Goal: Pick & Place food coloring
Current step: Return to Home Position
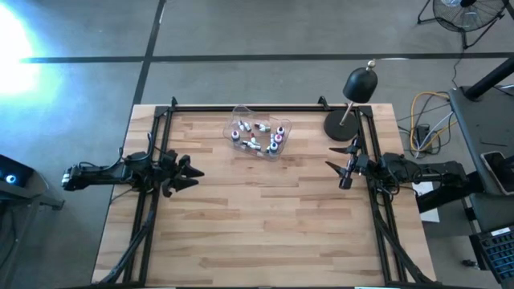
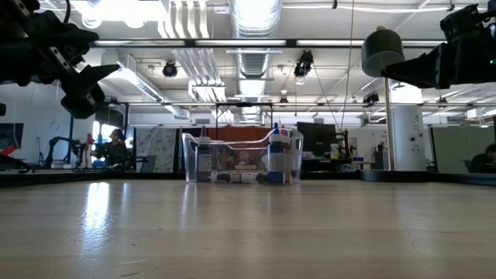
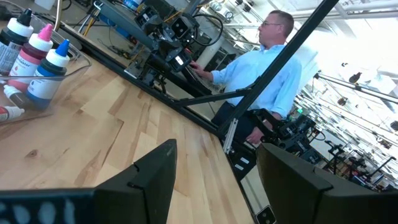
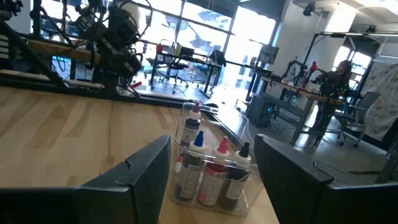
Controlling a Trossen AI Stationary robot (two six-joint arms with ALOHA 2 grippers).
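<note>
Several food coloring bottles (image 1: pixel 257 138) with pale caps, in blue, pink-red, purple and dark, sit in a clear plastic tub (image 1: pixel 241 111) near the middle of the table's far edge. Some stand upright (image 4: pixel 208 165) and some lie on the tub's floor (image 2: pixel 240 177). My left gripper (image 1: pixel 198 177) hovers open at the table's left side, pointing level toward the right. At the right side my right gripper (image 1: pixel 329 156) hovers open, pointing left. Both are well above the wood (image 2: pixel 108 84) with nothing between their fingers (image 3: pixel 149 180) (image 4: pixel 143 180).
A black desk lamp (image 1: pixel 353 100) stands on the table's far right corner, close to my right arm. Black frame rails (image 1: pixel 152 160) run along the left, right and far edges. Bare wood (image 1: pixel 265 217) stretches between tub and near edge. A person (image 3: pixel 267 68) stands beyond the right side.
</note>
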